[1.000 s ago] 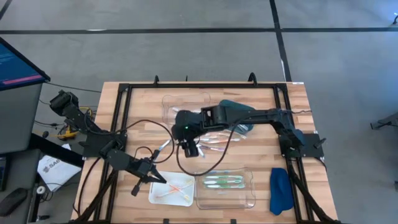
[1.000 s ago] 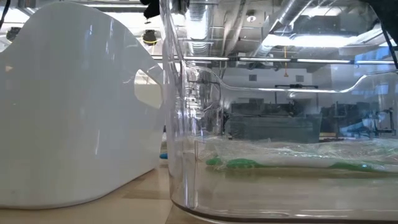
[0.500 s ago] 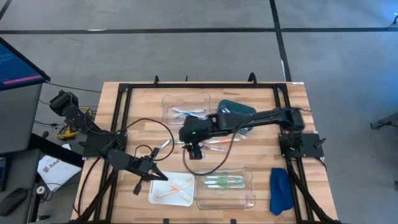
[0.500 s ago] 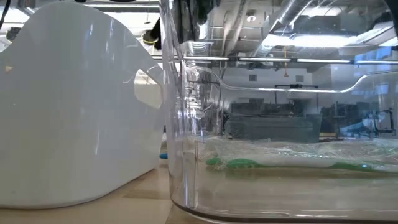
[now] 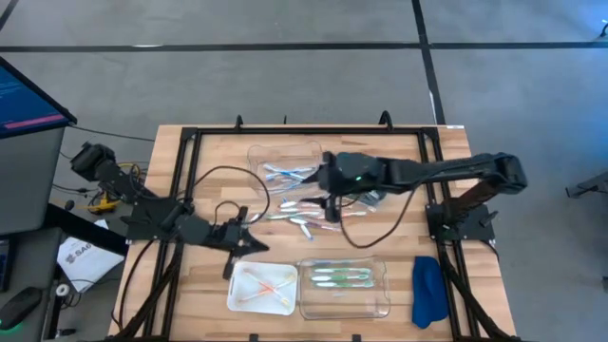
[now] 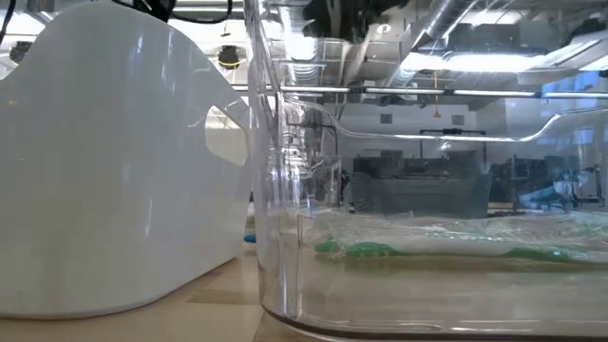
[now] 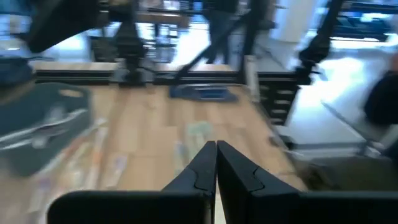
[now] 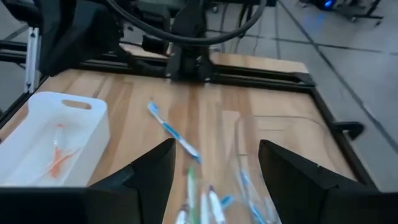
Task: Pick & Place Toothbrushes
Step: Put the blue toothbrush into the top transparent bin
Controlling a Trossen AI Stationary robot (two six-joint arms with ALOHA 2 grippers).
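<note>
Toothbrushes [image 5: 302,215] lie loose on the wooden table [image 5: 446,190], in a scatter just beyond the white tray [image 5: 234,294] as seen from the near table edge. Orange-pink ones rest inside the white tray [image 8: 93,134], and green ones lie in the clear tray [image 5: 380,299] right beside it. More blue and white ones sit in a second clear tray [image 5: 256,157] on the far side of the scatter from the white tray.

The right gripper [image 5: 328,201] hangs above the scatter's far edge, its fingers [image 8: 146,177] spread apart with nothing between them. The left gripper [image 5: 245,243] sits just beyond the white tray's far corner, its fingers [image 7: 202,168] pressed together and empty.

A blue cloth [image 5: 427,290] lies beside the clear tray, on the side away from the white tray.
</note>
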